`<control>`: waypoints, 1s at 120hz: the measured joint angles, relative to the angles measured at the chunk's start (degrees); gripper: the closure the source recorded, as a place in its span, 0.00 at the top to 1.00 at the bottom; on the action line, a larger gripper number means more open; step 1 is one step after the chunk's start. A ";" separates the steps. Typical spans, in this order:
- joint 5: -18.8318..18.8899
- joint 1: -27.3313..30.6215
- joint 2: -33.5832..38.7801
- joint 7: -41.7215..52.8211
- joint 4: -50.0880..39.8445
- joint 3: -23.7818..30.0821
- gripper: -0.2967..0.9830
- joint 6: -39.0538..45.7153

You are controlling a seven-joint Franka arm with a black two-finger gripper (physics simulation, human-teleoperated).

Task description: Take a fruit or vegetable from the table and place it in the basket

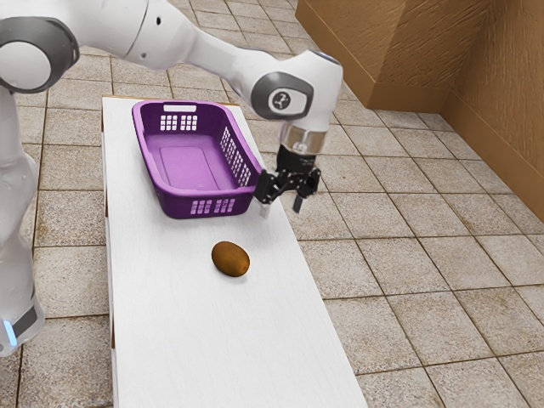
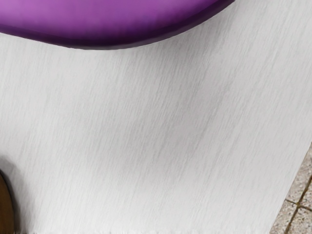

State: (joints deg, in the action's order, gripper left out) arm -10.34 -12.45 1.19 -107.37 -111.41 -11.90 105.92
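The kiwi (image 1: 230, 259) lies on its side on the white tabletop (image 1: 208, 340), off the basket's end that is nearer the camera in the exterior view — near the basket (image 1: 190, 204) but not touching it. Its long axis slants, and its brown skin catches a little light. In the wrist view a dark brown sliver of it comes in at the picture's edge, with bare tabletop between it and the basket's curved purple side.

The basket stands upright on the tabletop, purple, with slotted walls and a handhold in its far end. By its corner on the exterior view's right hangs the black gripper (image 1: 281, 209), pointing down, with its fingers apart and nothing between them — the kiwi is well clear of them, on the tabletop.

From above the basket, the white arm (image 1: 229, 61) reaches across from the exterior view's upper left. Beyond the basket and the tabletop spreads a floor of speckled tiles (image 1: 425, 263), and farther from the basket, toward the exterior view's upper right, rises a brown wall (image 1: 408, 59).
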 joint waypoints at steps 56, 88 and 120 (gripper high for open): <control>-2.67 -8.01 9.20 4.63 -11.04 0.06 0.77 6.76; -5.18 -5.74 10.56 1.54 -13.96 0.04 0.77 8.93; -6.53 -4.69 13.47 -5.14 -18.89 0.00 0.77 9.51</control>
State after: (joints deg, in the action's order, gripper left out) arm -16.86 -17.14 14.66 -112.51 -130.31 -11.90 115.43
